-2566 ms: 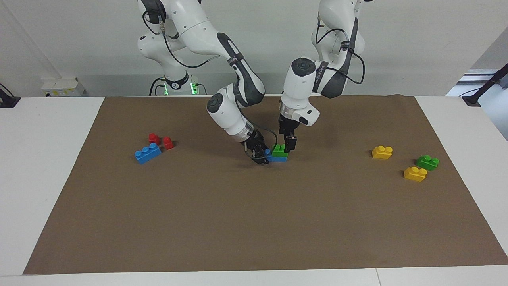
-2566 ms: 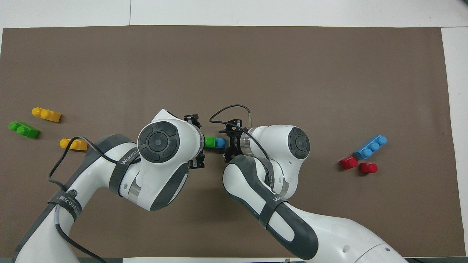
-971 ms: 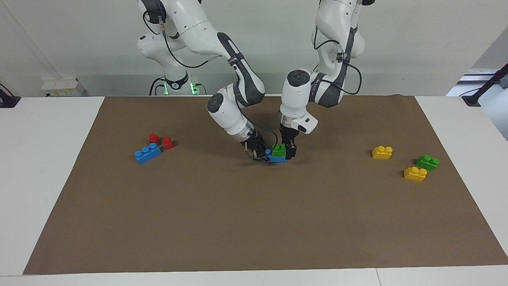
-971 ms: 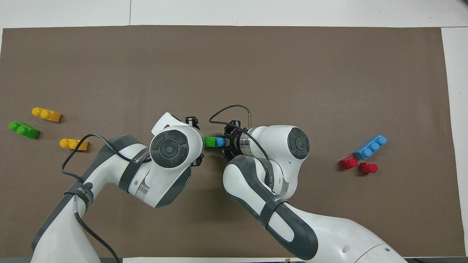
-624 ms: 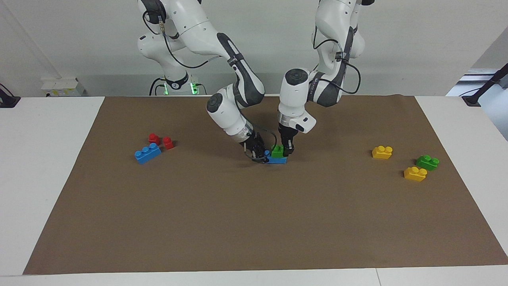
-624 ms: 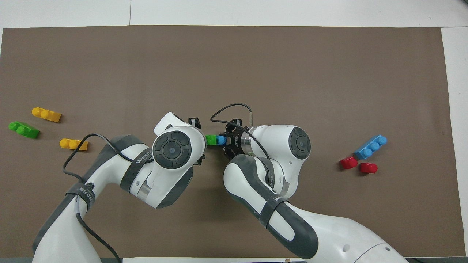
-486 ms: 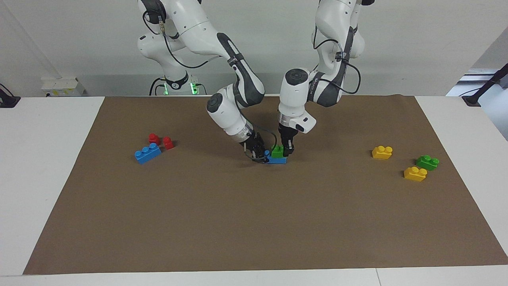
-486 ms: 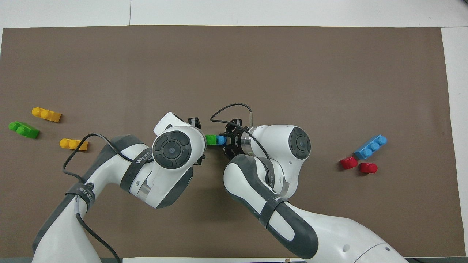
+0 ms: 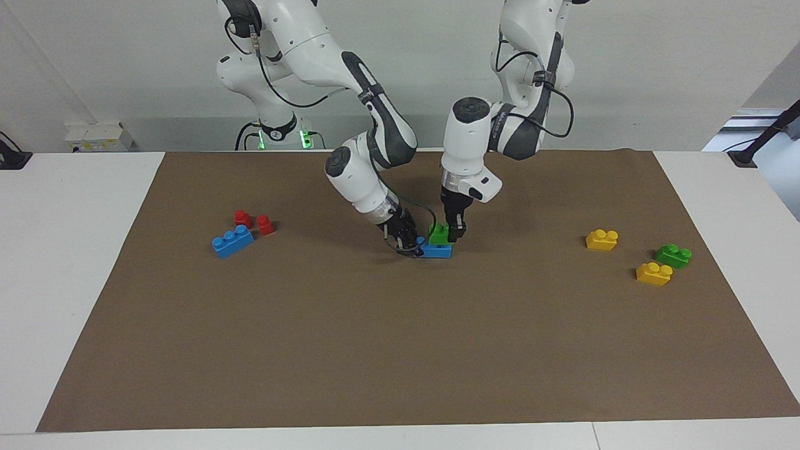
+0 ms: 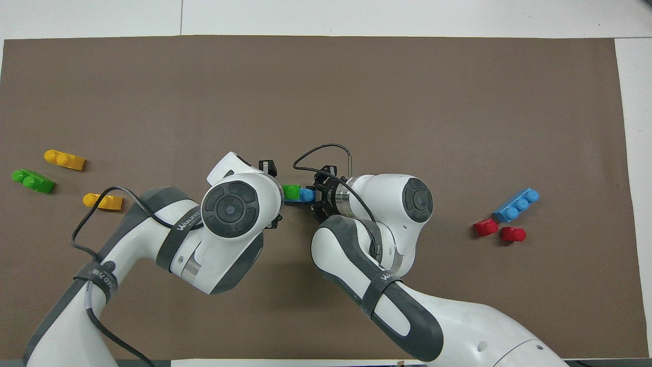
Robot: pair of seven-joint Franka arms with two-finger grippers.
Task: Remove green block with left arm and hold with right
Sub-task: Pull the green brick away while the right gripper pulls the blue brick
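At mid-bench on the brown mat (image 9: 400, 350), nearest the robots among the bricks: a green block (image 9: 439, 234) pinched in the narrow jaws of the left gripper (image 9: 454, 232), lifted just clear of a blue brick (image 9: 436, 250) but over it. Beside it, the right gripper (image 9: 407, 244) low at the mat, jaws clamped on the end of that blue brick toward the right arm's end. Toward the right arm's end of the bench: two red bricks (image 9: 263, 224), then just beside them and slightly farther out a second blue brick (image 9: 232, 241). Toward the left arm's end, well apart from the grippers: a yellow brick (image 9: 602, 239), another yellow brick, and farthest out a second green block.
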